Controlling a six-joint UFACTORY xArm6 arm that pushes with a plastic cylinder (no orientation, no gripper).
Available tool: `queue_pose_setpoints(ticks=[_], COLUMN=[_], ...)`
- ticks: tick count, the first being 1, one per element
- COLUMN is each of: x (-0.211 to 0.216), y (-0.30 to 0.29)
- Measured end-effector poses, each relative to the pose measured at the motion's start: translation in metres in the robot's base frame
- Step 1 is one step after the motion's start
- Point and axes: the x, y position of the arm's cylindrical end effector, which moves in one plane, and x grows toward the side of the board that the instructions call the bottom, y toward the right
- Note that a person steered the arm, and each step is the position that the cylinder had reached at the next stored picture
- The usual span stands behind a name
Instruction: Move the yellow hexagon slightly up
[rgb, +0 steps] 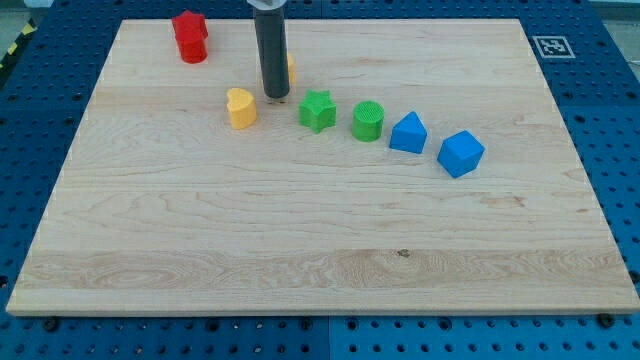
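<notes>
My tip (276, 96) rests on the wooden board (300, 230) in the upper left part of the view. The rod hides most of a yellow block (291, 70), the yellow hexagon; only a sliver of it shows at the rod's right edge, just above the tip. Whether the tip touches it cannot be told. A yellow heart (241, 108) lies just left of and slightly below the tip, apart from it.
Two red blocks (190, 37) sit close together at the top left. Right of the tip, a row runs down to the right: green star (318, 110), green cylinder (368, 121), blue block (408, 133), blue cube (460, 153). A printed marker (551, 46) is at the top right corner.
</notes>
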Motion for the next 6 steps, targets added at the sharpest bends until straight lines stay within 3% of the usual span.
queue_pose_setpoints(ticks=[6], x=[-0.025], y=[-0.026])
